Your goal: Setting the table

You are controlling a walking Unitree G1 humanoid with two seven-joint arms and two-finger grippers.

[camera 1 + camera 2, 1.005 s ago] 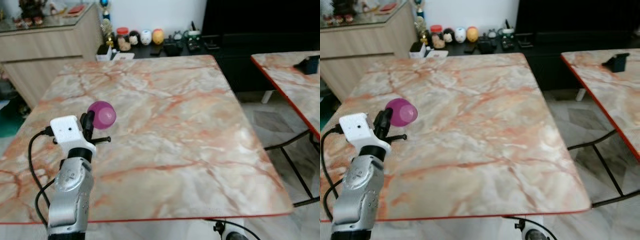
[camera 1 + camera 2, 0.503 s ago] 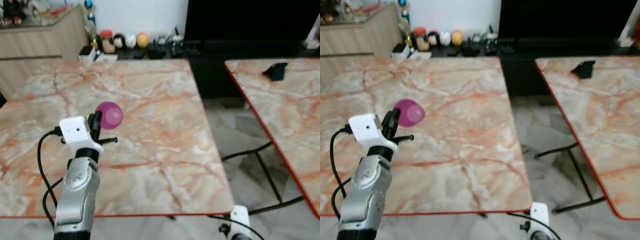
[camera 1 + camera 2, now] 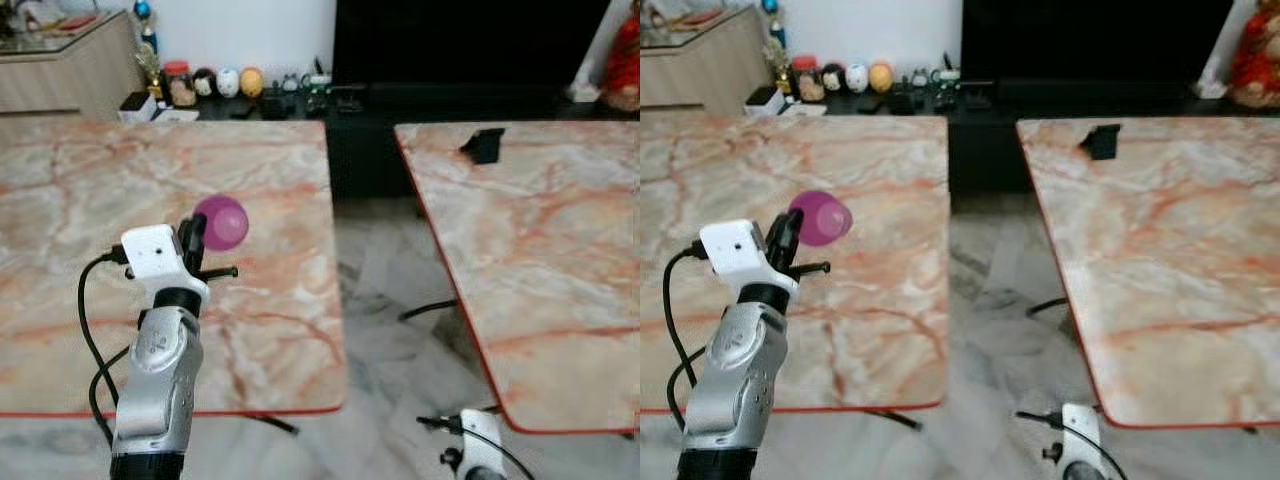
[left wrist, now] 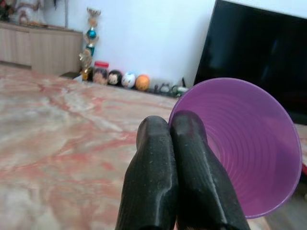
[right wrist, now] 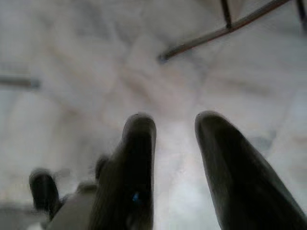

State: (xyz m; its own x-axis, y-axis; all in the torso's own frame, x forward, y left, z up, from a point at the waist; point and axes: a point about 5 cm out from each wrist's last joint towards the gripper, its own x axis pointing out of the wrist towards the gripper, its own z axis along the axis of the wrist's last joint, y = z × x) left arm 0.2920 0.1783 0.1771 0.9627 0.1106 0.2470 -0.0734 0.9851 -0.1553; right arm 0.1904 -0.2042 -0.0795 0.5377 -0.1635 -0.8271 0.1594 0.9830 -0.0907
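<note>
Left gripper (image 4: pixel 173 125), raised above the left marble-patterned table with a red edge (image 3: pixel 60 190), has its two black fingers pressed together on the rim of a translucent purple plastic cup (image 4: pixel 249 148). That cup is a ribbed cone, held off the tabletop and tipped on its side, its mouth facing the wrist camera. From the head view it shows as a small round magenta shape (image 3: pixel 221 221) just beyond the white wrist housing (image 3: pixel 155 252). Right gripper (image 5: pixel 175 124) hangs low over the pale marble floor (image 3: pixel 385 350), fingers apart and holding nothing.
</note>
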